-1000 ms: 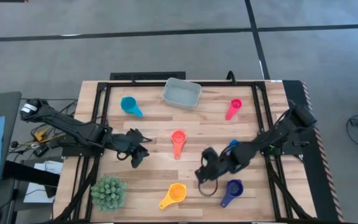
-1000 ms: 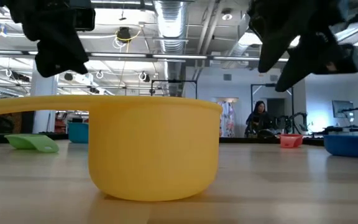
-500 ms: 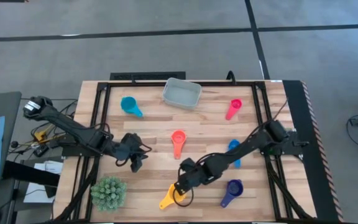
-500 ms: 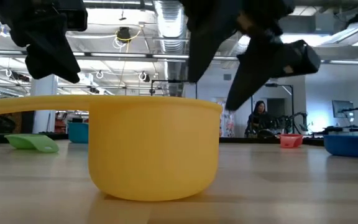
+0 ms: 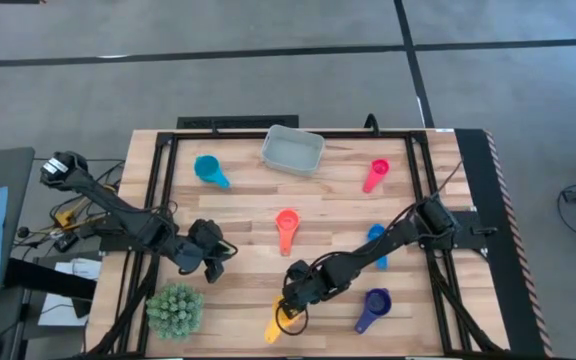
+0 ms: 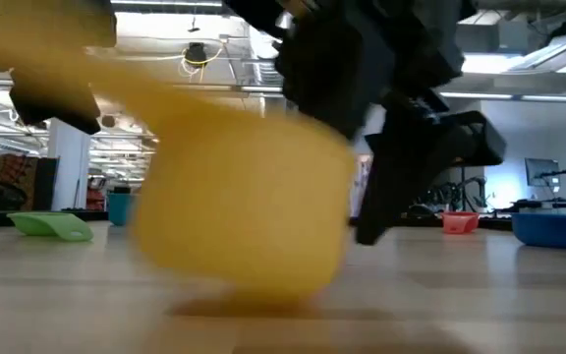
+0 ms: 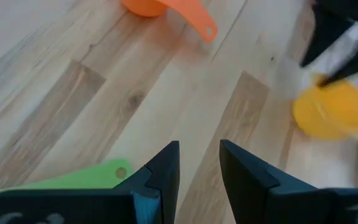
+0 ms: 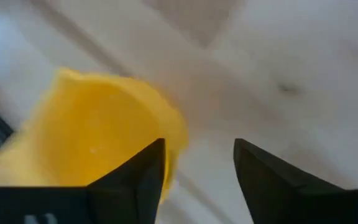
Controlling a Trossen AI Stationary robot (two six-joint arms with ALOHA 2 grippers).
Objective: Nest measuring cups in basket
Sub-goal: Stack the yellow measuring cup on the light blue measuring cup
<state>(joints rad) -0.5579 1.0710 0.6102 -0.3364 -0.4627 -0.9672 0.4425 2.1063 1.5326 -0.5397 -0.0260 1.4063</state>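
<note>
We have the right gripper (image 5: 290, 303) down on the yellow cup (image 5: 276, 322) near the table's front edge, between the spiky plant (image 5: 174, 309) and the purple cup (image 5: 372, 306). In the right wrist view its fingers stand apart, one at the cup's rim, the other over bare wood. Whether the rim is pinched we cannot tell; the cup is smeared in the low view, so it is likely being nudged.

To do this step well, we judge: straddle the cup wall, one finger inside the bowl and one outside, close firmly, lift straight up before heading to the basket (image 5: 292, 150) at the far edge. Risk: the cup skids or tips off the front.

Orientation: in the high view only the handle shows, pointing toward the front-left; long axis runs diagonally from there up under the gripper. Bowl appears mouth up.

The left gripper (image 5: 214, 262) waits left of centre, fingers a little apart, holding nothing, with the green cup (image 7: 55, 185) just beside it.
</note>
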